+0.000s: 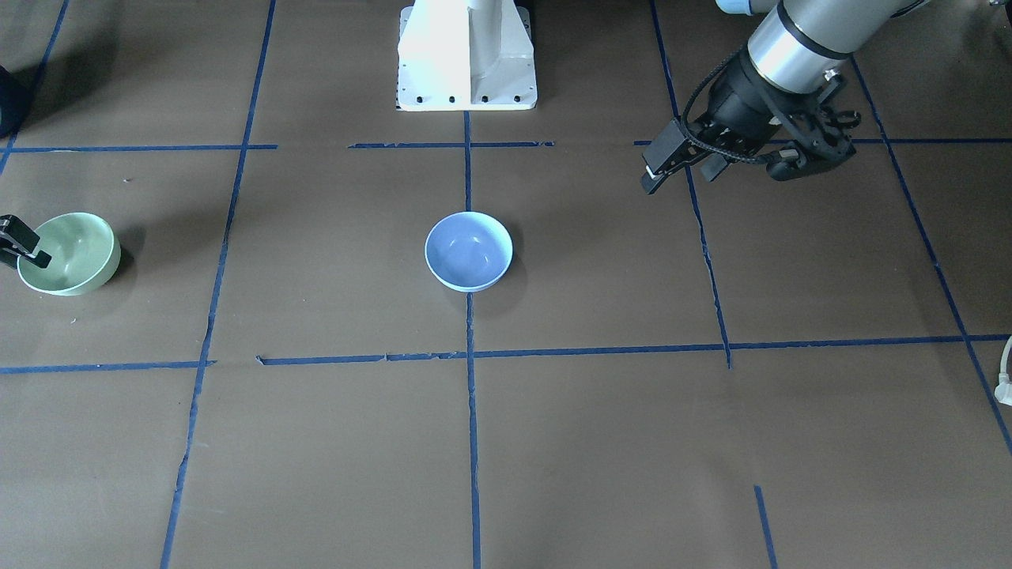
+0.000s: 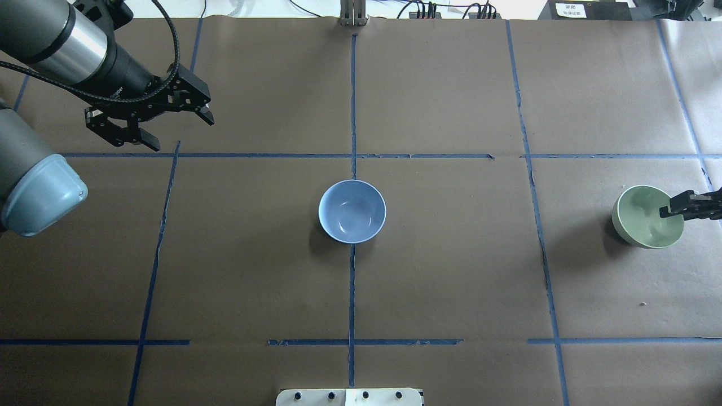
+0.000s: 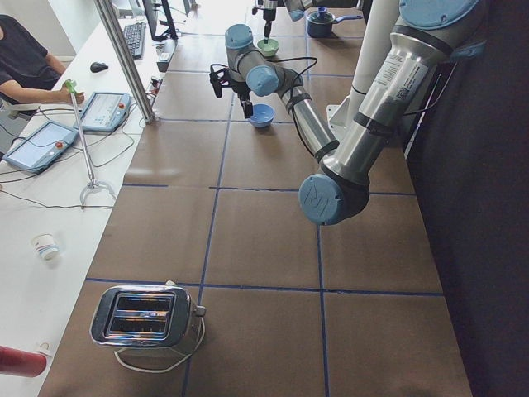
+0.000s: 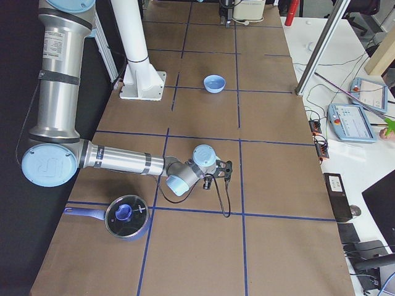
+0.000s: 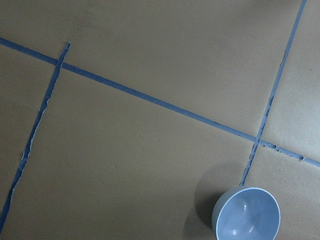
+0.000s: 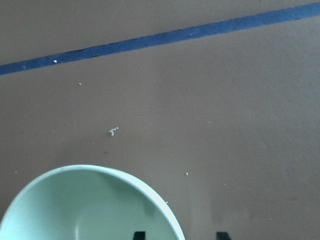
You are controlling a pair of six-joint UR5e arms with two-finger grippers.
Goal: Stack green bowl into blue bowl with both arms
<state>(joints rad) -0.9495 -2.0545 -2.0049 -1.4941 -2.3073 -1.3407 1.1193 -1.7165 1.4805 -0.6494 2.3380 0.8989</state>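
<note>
The green bowl (image 2: 647, 217) stands on the table at the far right; it also shows in the front view (image 1: 69, 253) and the right wrist view (image 6: 85, 205). My right gripper (image 2: 685, 207) is open and straddles the bowl's rim, with one fingertip (image 6: 139, 235) inside the bowl and the other outside. The blue bowl (image 2: 352, 211) stands upright and empty at the table's middle, also in the front view (image 1: 468, 251) and the left wrist view (image 5: 246, 215). My left gripper (image 2: 177, 131) is open and empty, hovering far back left of the blue bowl.
The white pedestal base (image 1: 466, 55) stands in front of the blue bowl. A toaster (image 3: 145, 316) sits at the table's left end. A dark pot with a lid (image 4: 126, 216) sits at the right end, near the right arm. Blue tape lines mark the brown table.
</note>
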